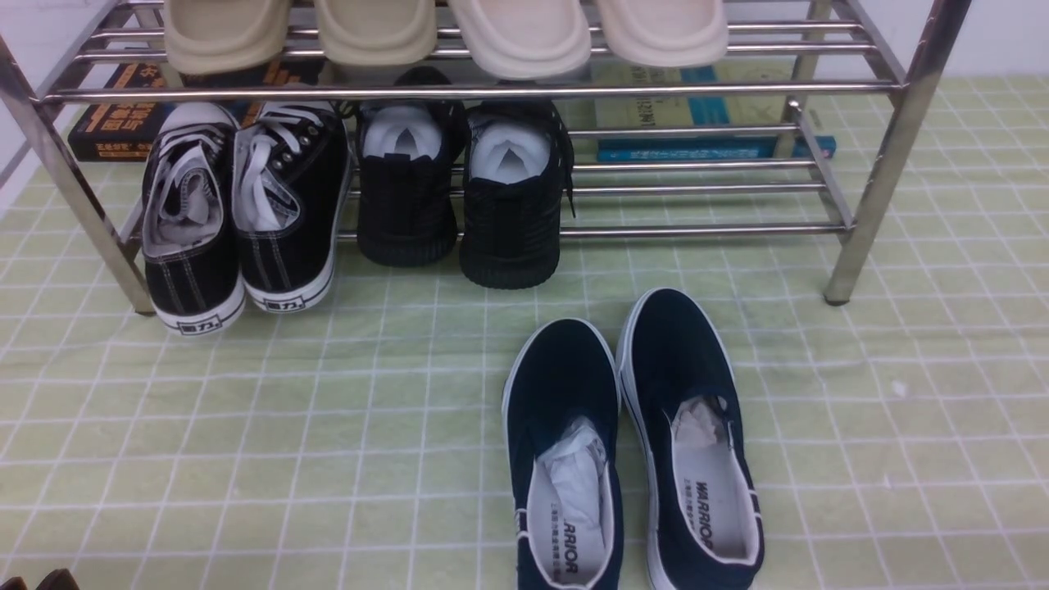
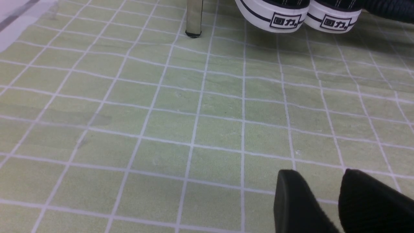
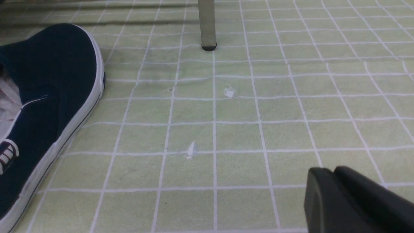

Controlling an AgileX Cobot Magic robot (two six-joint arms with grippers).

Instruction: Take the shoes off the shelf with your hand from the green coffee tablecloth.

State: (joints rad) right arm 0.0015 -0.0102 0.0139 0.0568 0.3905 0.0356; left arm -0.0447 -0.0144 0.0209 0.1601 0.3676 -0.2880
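The pair of navy slip-on shoes, one (image 1: pixel 561 410) beside the other (image 1: pixel 684 385), lies on the green grid tablecloth (image 1: pixel 246 426) in front of the chrome shelf (image 1: pixel 889 147), toes toward it and not touching it. One navy shoe also shows in the right wrist view (image 3: pixel 55 81). My left gripper (image 2: pixel 318 173) is open and empty, low over bare cloth, apart from the shoes. My right gripper (image 3: pixel 326 171) is shut and empty, over bare cloth to the side of the navy shoe. Neither arm shows clearly in the front view.
Black lace-up sneakers (image 1: pixel 238 213) and all-black shoes (image 1: pixel 459 188) sit on the shelf's lower tier; the sneakers' heels show in the left wrist view (image 2: pixel 275 16). Beige slippers (image 1: pixel 442 33) fill the upper tier. Books (image 1: pixel 705 123) lie behind. Shelf legs (image 2: pixel 194 16) (image 3: pixel 207 26) stand on the cloth.
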